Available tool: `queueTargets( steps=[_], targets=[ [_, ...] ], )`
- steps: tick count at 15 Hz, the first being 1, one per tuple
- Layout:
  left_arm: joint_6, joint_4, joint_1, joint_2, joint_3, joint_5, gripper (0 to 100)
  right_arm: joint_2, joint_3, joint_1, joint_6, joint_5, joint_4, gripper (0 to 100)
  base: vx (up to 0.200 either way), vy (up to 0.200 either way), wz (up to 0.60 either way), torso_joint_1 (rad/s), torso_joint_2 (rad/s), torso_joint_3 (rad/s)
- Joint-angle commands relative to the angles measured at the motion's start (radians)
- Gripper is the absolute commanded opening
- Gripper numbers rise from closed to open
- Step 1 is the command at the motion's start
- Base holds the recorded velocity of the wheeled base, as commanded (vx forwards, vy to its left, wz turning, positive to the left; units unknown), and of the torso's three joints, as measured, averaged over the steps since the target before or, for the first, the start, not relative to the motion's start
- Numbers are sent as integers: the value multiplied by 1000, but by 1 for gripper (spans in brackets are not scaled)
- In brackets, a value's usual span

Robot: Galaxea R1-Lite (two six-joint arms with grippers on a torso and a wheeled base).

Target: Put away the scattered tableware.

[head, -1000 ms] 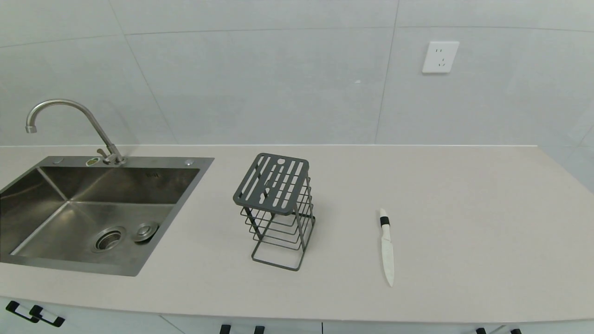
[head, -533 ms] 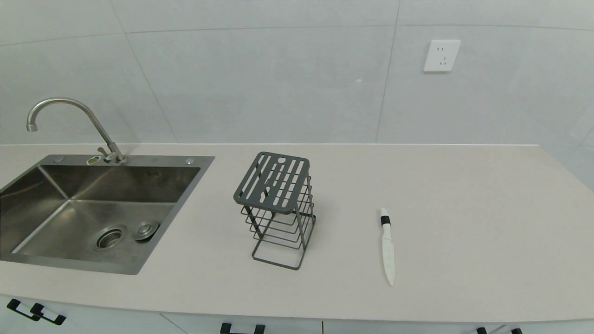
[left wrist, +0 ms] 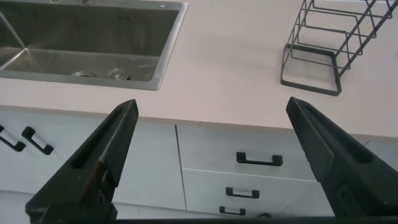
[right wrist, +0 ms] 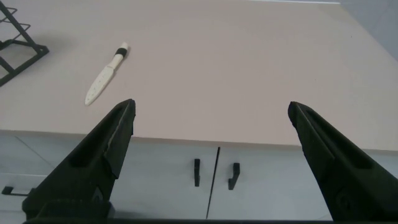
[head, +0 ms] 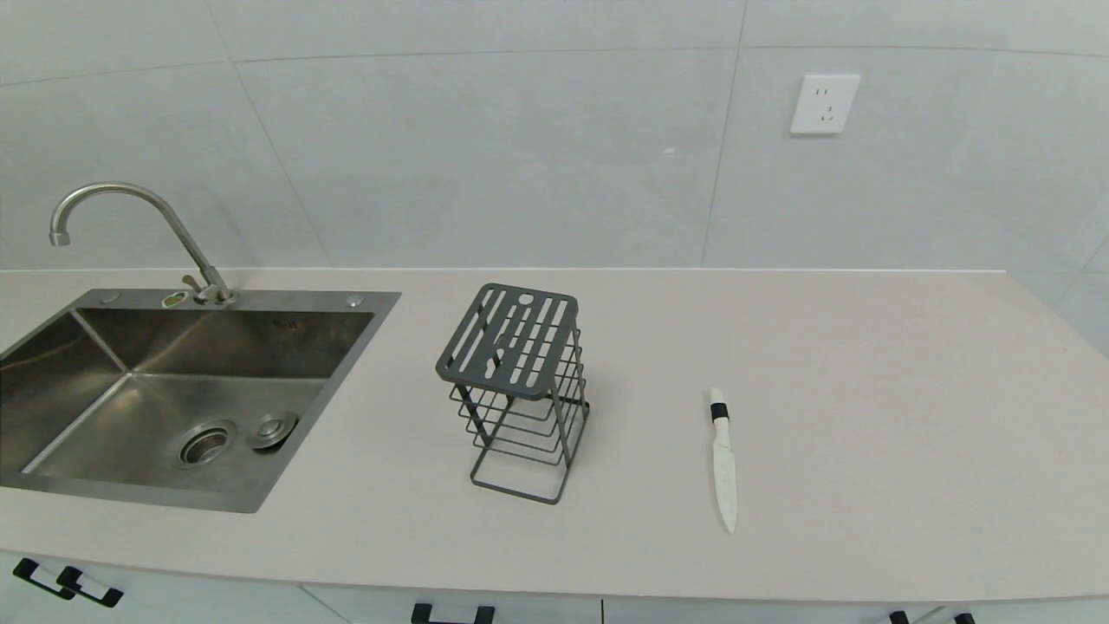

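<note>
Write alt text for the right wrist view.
A white knife with a black band lies flat on the pale beige countertop, ahead of the open right end effector. The corner of a dark wire rack stands nearby.

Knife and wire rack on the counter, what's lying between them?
Nothing. In the head view the stretch of countertop between the white knife and the wire rack is bare.

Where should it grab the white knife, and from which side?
The knife lies flat on the counter, tip toward the robot. Probably best: the handle end by its black band, straight down from above with the open right gripper, closing across its width.
</note>
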Motion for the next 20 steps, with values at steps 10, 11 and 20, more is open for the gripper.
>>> queueTargets(
  steps=[10,11,20],
  targets=[
    [0,0,0,1,0,0,100,1,0,0,3,1,-1,100,0,0,0,0,0,0],
    [0,0,0,1,0,0,100,1,0,0,2,1,-1,100,0,0,0,110,-2,124],
    [-1,0,0,1,0,0,100,4,-3,0,-12,27,-234,100,0,0,0,125,-3,112]
  ],
)
